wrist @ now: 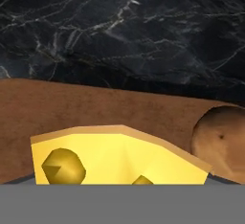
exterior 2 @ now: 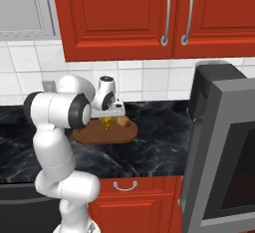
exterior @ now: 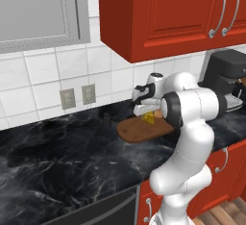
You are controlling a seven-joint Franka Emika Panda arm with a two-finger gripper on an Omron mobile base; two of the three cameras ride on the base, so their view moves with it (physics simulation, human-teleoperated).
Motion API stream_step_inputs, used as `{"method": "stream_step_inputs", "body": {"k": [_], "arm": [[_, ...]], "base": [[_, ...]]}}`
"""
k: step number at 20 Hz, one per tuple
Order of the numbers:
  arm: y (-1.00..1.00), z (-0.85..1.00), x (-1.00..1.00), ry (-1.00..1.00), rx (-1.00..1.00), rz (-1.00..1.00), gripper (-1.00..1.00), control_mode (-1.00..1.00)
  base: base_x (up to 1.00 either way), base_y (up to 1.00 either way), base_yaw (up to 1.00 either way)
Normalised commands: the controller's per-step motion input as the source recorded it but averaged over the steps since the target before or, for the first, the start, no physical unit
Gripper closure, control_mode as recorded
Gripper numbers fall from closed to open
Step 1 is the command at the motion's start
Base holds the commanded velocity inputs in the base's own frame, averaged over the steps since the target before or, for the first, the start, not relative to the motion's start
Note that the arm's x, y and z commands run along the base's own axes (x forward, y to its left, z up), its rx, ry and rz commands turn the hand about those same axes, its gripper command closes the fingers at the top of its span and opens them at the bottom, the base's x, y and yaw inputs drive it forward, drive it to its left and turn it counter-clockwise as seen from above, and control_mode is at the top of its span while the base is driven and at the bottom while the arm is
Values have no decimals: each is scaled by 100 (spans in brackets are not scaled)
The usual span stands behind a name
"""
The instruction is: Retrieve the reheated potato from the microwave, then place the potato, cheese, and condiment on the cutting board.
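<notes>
Cheese (wrist: pixel 119 153) held between claw's fingers

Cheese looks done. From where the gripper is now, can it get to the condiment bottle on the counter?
Hard to say. The gripper holds the cheese just above the cutting board, beside the potato, with nothing blocking it. A small dark thing by the backsplash may be the condiment; if so, it looks reachable.
</notes>
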Motion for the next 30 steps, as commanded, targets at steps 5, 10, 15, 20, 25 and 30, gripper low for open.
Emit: {"method": "stream_step_inputs", "body": {"k": [5,10,15,20,25,30], "arm": [[7,-21,-1,0,0,0,100,-100],[3,-21,-18,1,0,0,100,-100],[1,-24,-1,4,0,0,100,-100],[3,-22,-5,6,0,0,-100,-100],[3,-7,-20,5,0,0,-100,-100],[0,9,-18,1,0,0,-100,-100]], "base": [[0,0,0],[0,0,0],[0,0,0],[0,0,0],[0,0,0],[0,0,0]]}}
